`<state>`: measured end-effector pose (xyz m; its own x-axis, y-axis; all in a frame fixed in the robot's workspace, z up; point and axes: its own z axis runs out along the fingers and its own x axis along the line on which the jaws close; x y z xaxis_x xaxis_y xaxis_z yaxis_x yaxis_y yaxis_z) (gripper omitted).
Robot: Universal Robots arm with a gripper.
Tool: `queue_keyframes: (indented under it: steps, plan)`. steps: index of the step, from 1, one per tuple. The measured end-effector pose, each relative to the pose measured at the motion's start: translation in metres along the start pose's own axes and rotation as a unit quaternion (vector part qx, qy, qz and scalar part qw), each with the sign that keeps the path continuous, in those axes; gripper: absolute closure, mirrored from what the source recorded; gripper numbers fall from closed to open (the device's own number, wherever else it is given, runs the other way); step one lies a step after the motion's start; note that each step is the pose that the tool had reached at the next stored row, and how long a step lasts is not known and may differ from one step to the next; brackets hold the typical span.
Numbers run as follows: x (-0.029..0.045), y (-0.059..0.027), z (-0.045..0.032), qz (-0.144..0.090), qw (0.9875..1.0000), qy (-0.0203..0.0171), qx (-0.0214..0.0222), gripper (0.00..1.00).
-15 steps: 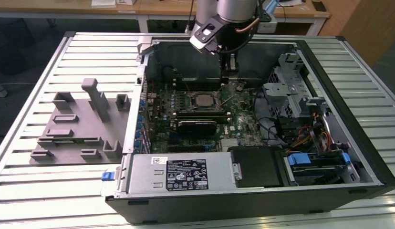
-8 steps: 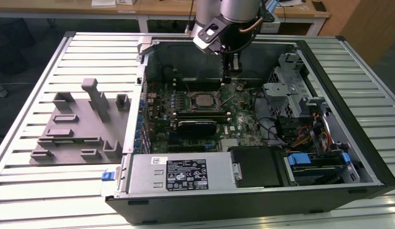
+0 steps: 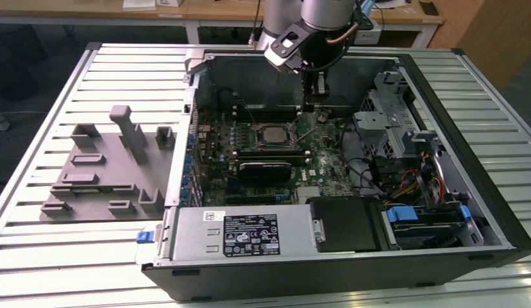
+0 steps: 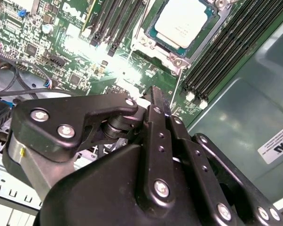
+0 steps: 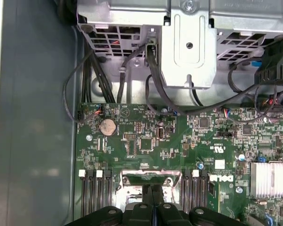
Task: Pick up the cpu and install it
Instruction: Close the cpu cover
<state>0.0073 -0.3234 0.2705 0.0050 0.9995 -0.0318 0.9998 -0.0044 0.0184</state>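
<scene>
Surface: slatted metal table [image 3: 34, 256]. Wooden desks [image 3: 206, 9] stand behind it, with dark floor at the exterior view's left.

At the exterior view's left, 1 grey fixture block [image 3: 103, 173] lies on the slats, well apart from the work.

Centre: an open computer case [image 3: 248, 77] lies on its side. Its silver power supply [image 3: 240, 234] runs along the near edge, and the green motherboard [image 3: 326, 167] is exposed inside.

The cpu [image 3: 272, 134] sits in the socket on the board, lying flat with its silvery plate up. A thin teal rim shows around it in the second wrist view [image 4: 183, 21]. It is square, so there is no long axis. Its edges run parallel to the black memory slots [image 4: 216, 52] just beside the socket.

The gripper [image 3: 317, 104] hangs over the board just right of the cpu and farther back, apart from it. Its fingers are pressed together with nothing between them, in the second wrist view [image 4: 156, 96] and in the first wrist view [image 5: 152, 190].

At the exterior view's right, a metal drive cage [image 3: 381, 122] with loose black cables stands against the case wall.
</scene>
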Motion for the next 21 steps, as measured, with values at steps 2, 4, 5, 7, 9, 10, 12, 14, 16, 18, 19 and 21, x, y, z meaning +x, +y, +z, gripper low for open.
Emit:
queue_keyframes:
  steps: [2, 4, 5, 7, 9, 10, 12, 14, 16, 18, 19, 21]
  plan:
    - [0.0001, 0.0016, 0.0, 0.0, 1.0, 0.0, 0.0, 0.89]
    - [0.0003, 0.0035, 0.0001, 0.0, 1.0, 0.0, 0.0, 0.89]
    - [0.0004, 0.0045, 0.0001, 0.0, 1.0, 0.0, 0.0, 0.89]
    - [0.0005, 0.0067, 0.0001, 0.0, 1.0, 0.0, 0.0, 0.89]
    - [0.0007, 0.0087, 0.0002, 0.0, 1.0, 0.0, 0.0, 0.89]
    - [0.0008, 0.0097, 0.0002, 0.0, 1.0, 0.0, 0.0, 0.89]
    - [0.001, 0.0114, 0.0002, 0.0, 1.0, 0.0, 0.0, 0.89]
    - [0.0012, 0.0131, 0.0002, 0.0, 1.0, 0.0, 0.0, 0.89]
    - [0.0015, 0.0143, 0.0003, 0.0, 1.0, -0.0001, 0.0, 0.89]
    - [0.0017, 0.015, 0.0004, 0.0, 1.0, 0.0, 0.0, 0.89]
    - [0.0018, 0.0158, 0.0004, 0.0, 1.0, 0.0001, 0.0, 0.89]
    - [0.002, 0.0181, 0.0005, 0.0, 1.0, -0.0001, 0.0, 0.89]
